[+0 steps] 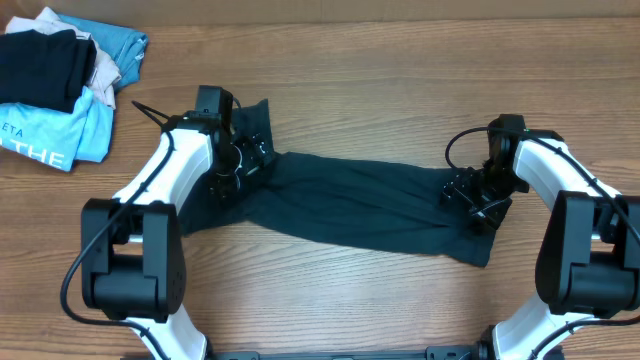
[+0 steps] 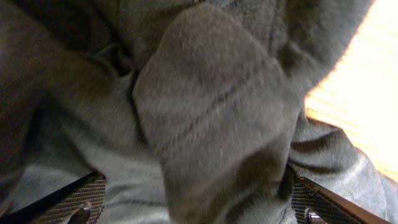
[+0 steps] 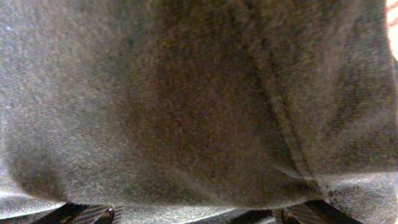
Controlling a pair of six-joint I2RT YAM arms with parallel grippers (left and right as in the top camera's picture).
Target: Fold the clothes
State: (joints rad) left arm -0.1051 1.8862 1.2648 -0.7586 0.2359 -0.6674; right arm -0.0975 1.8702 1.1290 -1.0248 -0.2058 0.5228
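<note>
1. The dark garment [image 1: 360,205] lies drawn out in a long band across the wooden table [image 1: 400,90]. Its long axis runs side to side between the two arms and dips slightly toward the robot at the right end.
2. The left gripper [image 1: 240,160] is down on the band's left end and the right gripper [image 1: 480,195] on its right end. Each arm is nearest its own end, and the band's middle lies well apart from both.
3. The left claw stands open. In its wrist view the pads [image 2: 81,198] sit wide at the lower corners, with a rounded fold of cloth lying loose between them.
4. Cloth fills the right wrist view and only slivers of the fingers [image 3: 87,214] show at the bottom edge. That claw is open and is not pinching fabric.
5. The fabric is a soft, matte knit, limp and creased along its length, with a raised seam visible up close. No lettering shows.
6. Any coming fold likely means carrying one end along that axis over the middle, and either claw would need a fresh hold first.
7. A light-blue shirt [image 1: 60,135] and a black garment [image 1: 40,65] lie piled at the far left corner, well apart.
</note>
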